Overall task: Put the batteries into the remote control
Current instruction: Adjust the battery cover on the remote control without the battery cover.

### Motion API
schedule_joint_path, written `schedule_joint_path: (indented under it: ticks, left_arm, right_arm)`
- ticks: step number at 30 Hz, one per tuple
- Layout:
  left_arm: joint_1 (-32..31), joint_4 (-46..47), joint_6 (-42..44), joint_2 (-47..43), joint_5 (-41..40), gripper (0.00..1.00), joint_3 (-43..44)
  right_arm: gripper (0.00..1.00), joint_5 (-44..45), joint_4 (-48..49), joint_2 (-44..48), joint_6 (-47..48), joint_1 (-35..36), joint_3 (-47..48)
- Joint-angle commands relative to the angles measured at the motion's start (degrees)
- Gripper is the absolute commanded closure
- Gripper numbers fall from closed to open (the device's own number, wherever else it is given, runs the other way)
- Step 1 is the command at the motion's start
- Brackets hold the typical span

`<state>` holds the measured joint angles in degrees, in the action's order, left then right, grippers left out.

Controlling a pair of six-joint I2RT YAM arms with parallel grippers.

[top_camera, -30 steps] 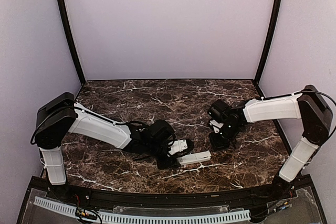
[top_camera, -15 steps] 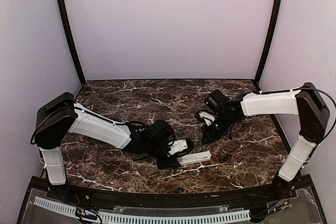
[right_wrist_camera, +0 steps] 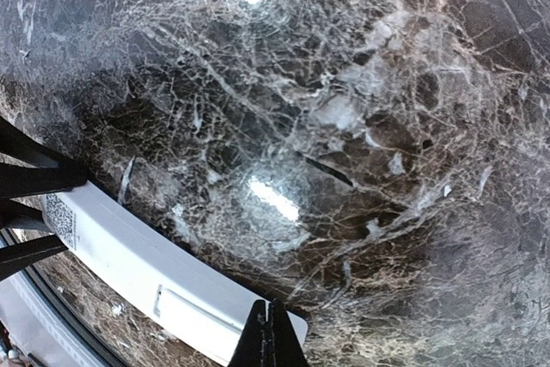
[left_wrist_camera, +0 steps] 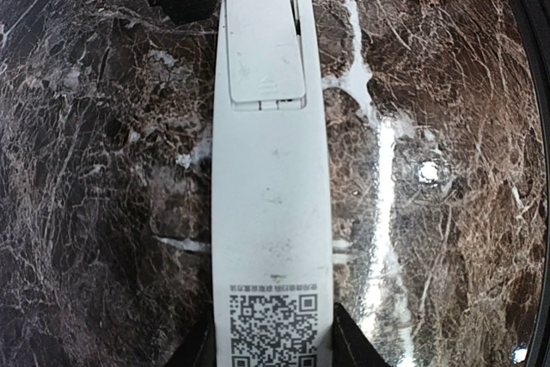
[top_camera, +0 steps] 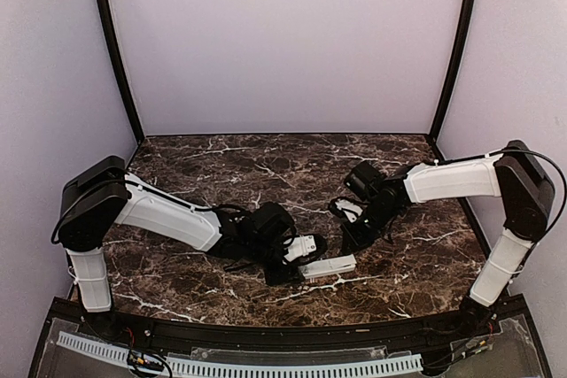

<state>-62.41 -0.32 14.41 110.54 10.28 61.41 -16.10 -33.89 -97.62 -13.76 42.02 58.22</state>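
The remote control (top_camera: 330,265) lies back side up near the front of the marble table (top_camera: 213,165). The left wrist view shows its white back (left_wrist_camera: 271,212), with a QR code near me and the battery cover (left_wrist_camera: 262,40) at the far end. My left gripper (top_camera: 299,268) (left_wrist_camera: 271,345) is shut on the remote's near end, one finger on each long side. My right gripper (top_camera: 348,243) (right_wrist_camera: 271,337) is shut and empty, its tips just above the remote's cover end (right_wrist_camera: 146,268). No batteries show clearly in any view.
Dark marble with white veins and bright light reflections (right_wrist_camera: 273,198) surrounds the remote. The table's black front rim (top_camera: 283,332) runs just below it. Lilac walls (top_camera: 283,42) close in the back and sides.
My right gripper has moved left toward the remote's free end. The left gripper and the remote have not moved.
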Motion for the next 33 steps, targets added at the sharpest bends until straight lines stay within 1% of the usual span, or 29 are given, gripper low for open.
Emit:
schedule_joint_path:
  ticks: [1, 33]
  left_arm:
    - [0.3, -10.7, 0.1, 2.8, -1.8, 0.81, -3.0]
    - [0.3, -11.3, 0.2, 3.1, -1.8, 0.87, -2.8]
  right_arm:
    - [1.00, -0.4, 0.5, -0.5, 0.1, 0.7, -0.6]
    - [1.00, -0.1, -3.4, 0.8, 0.5, 1.7, -1.9]
